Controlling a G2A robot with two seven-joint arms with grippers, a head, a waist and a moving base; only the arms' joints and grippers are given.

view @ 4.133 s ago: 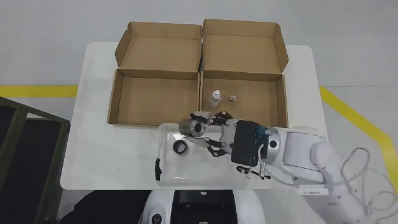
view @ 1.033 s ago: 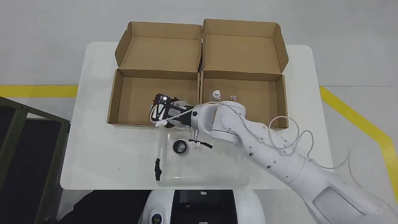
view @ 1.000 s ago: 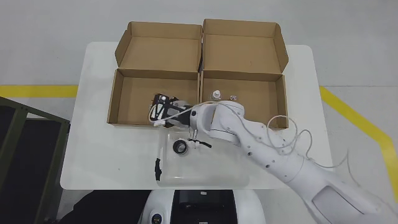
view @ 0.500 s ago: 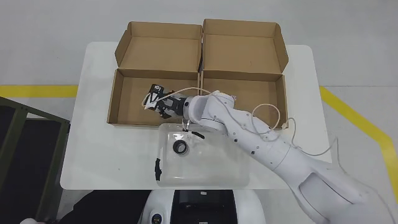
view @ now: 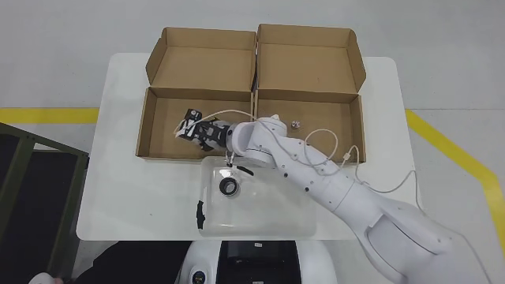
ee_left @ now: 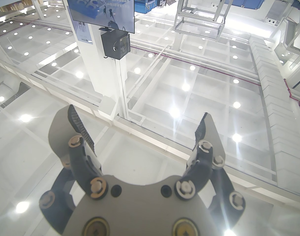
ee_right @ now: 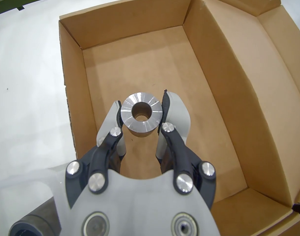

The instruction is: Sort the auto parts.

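1. Nearest the robot is a clear plastic tray (view: 260, 222) on the white counter (view: 118, 181). A dark ring-shaped part (view: 229, 188) lies in it, not yet sorted.
2. Left end effector (ee_left: 138, 114): fingers apart, nothing between them, pointed up at the ceiling.
3. Right end effector (ee_right: 142, 104): clamped on a short silver metal cylinder with a central bore (ee_right: 151, 121). One toothed pad sits on each side of its curved wall, and its flat machined face is turned toward the wrist camera.
4. Location: the cylinder hangs over the floor of the left brown cardboard box (ee_right: 140, 57), near the box's near wall. It appears clear of the floor, but how high I cannot tell.
5. Handling (judgement): solid metal, so heavy for its bulk, rigid and not fragile. The smooth wall is likely slippery — the toothed pads help. Best held across the diameter at mid-height, as here. Released on its side it would likely roll; let go low, flat face down.
6. Farther off is the right brown cardboard box (view: 331, 130), with a small metal part (view: 297, 123) on its floor.
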